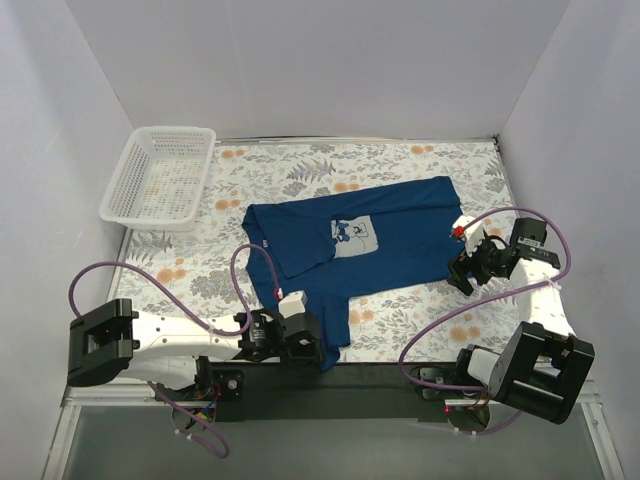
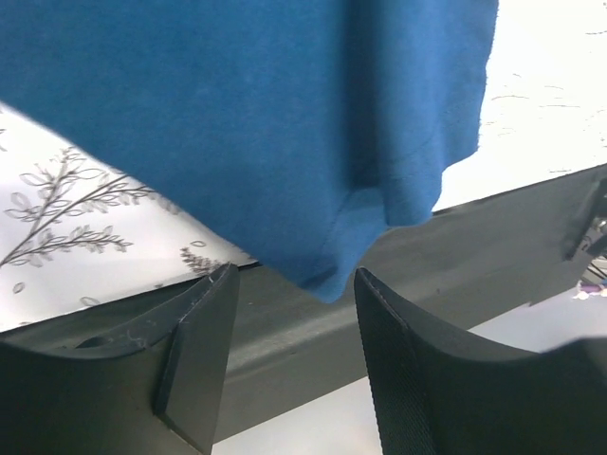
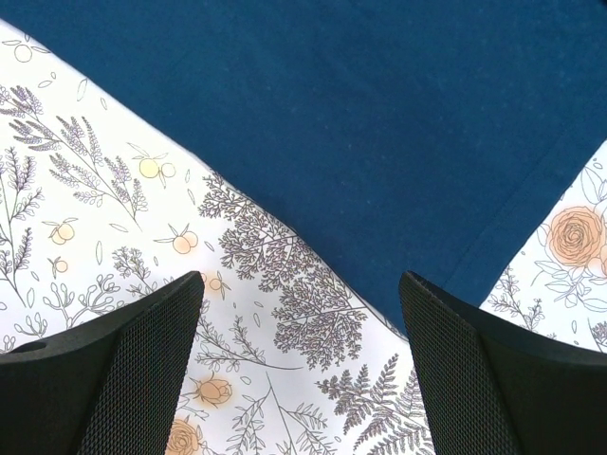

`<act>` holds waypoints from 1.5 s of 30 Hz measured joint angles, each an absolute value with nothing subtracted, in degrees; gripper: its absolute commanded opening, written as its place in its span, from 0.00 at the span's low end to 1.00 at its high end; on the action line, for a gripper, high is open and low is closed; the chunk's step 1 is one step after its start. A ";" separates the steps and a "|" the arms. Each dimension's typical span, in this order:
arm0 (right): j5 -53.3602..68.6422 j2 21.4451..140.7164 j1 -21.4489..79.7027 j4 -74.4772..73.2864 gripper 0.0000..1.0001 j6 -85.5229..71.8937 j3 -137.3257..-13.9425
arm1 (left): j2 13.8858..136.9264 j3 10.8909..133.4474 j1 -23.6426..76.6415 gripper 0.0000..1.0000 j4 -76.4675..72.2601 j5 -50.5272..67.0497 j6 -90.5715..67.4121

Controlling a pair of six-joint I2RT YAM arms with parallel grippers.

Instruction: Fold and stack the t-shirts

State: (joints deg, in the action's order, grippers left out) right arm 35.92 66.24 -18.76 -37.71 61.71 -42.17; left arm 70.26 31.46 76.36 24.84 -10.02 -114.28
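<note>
Left pincer (image 2: 294, 277) half-open at the t-shirt (image 1: 400, 245) corner, seemingly ungripped; right pincer (image 3: 302, 281) wide open, empty.

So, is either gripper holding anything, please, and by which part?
Nothing: the left gripper is open at a hanging corner of the navy blue cotton t-shirt, the right gripper open over its edge.

print on t-shirt (image 1: 390, 240) too small to read, hem corner hidden — under left hand (image 1: 305, 345), top view
</note>
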 measured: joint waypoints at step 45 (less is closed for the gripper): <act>36.45 68.95 -20.58 -42.70 0.76 65.93 -42.87 | 44.29 26.92 78.87 0.00 27.97 -22.76 -114.45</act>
State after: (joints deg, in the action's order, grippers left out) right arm 36.45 68.95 -20.58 -42.70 65.93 -42.87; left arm 44.29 26.92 78.87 27.97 -22.76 -114.45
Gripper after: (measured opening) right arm 0.755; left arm 0.015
